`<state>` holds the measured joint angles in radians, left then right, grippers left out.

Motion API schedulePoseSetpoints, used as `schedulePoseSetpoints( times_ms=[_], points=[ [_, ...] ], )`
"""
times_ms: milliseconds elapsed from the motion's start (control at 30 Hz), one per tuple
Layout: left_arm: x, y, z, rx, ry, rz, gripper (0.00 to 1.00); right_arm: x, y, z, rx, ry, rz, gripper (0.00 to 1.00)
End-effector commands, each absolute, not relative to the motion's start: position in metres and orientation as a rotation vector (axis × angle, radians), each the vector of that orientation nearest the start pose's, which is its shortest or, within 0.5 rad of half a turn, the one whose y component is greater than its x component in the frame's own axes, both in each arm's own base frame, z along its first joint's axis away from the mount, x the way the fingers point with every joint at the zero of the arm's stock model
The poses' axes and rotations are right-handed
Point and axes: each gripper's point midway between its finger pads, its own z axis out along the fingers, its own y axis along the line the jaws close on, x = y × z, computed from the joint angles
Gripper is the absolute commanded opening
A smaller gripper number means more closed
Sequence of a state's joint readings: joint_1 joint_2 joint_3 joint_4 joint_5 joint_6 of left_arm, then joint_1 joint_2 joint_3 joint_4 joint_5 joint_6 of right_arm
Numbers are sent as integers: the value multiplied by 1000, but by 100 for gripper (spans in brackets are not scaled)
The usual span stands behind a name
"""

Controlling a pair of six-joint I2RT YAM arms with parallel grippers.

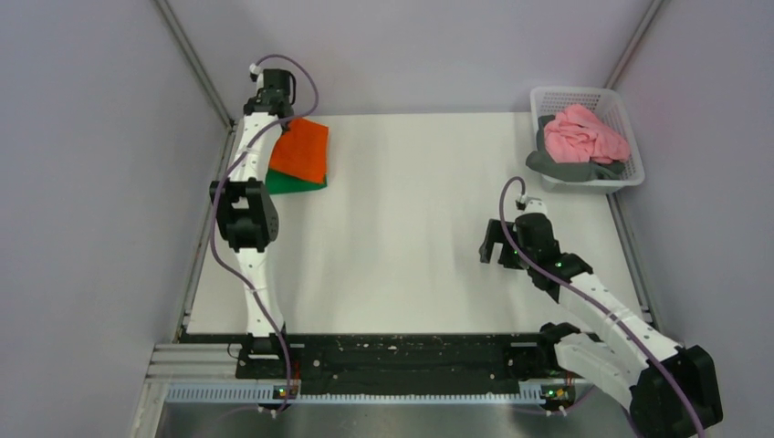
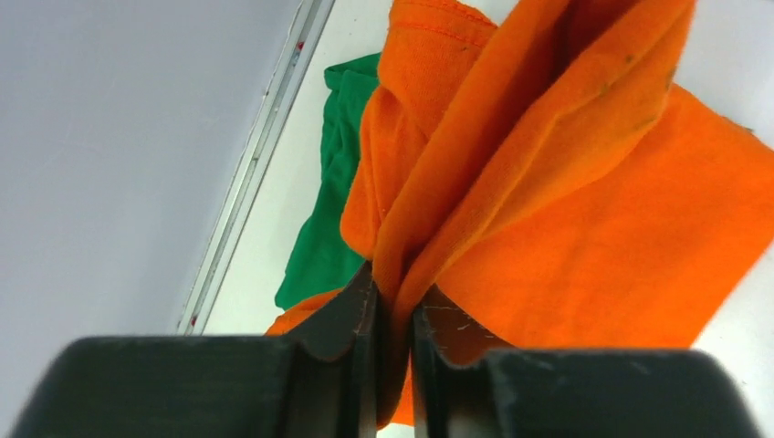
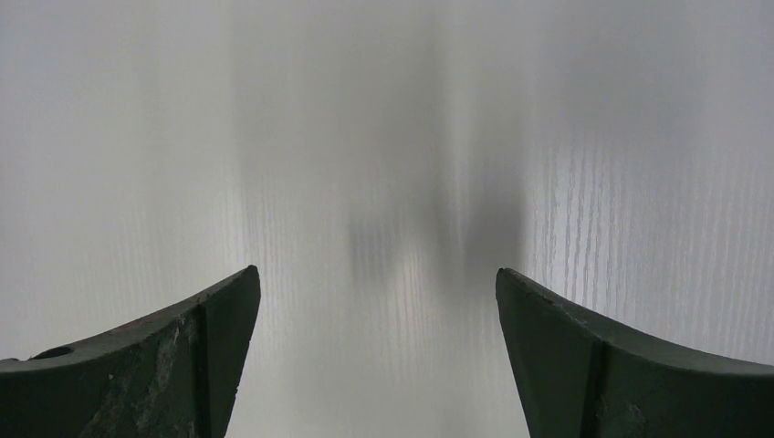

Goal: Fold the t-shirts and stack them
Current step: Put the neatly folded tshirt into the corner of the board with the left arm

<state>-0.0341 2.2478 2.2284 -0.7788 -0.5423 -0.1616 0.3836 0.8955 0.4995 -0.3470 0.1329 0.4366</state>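
A folded bright orange t-shirt [image 1: 304,150] lies on a folded dark green t-shirt [image 1: 294,183] at the table's far left. My left gripper [image 1: 285,123] is at the orange shirt's far corner. In the left wrist view it [image 2: 394,290] is shut on a pinched-up fold of the orange t-shirt [image 2: 584,210], with the green t-shirt [image 2: 333,192] showing beneath. My right gripper [image 1: 500,250] hangs open and empty over bare table at the right; the right wrist view shows it [image 3: 377,283] over the white surface.
A white plastic basket [image 1: 632,137] at the far right corner holds a pink garment [image 1: 584,134] on a grey garment [image 1: 568,169]. Grey walls close in the left, back and right. A black rail [image 1: 402,356] runs along the near edge.
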Motion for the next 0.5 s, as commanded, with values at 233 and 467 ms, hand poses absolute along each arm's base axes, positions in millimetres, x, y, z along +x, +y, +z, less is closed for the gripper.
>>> schedulePoseSetpoints(
  times_ms=[233, 467],
  points=[
    [578, 82, 208, -483, 2123, 514, 99, 263, 97, 107, 160, 2261, 271, 99],
    [545, 59, 240, -555, 2136, 326, 99, 264, 96, 117, 174, 2214, 284, 99]
  ],
)
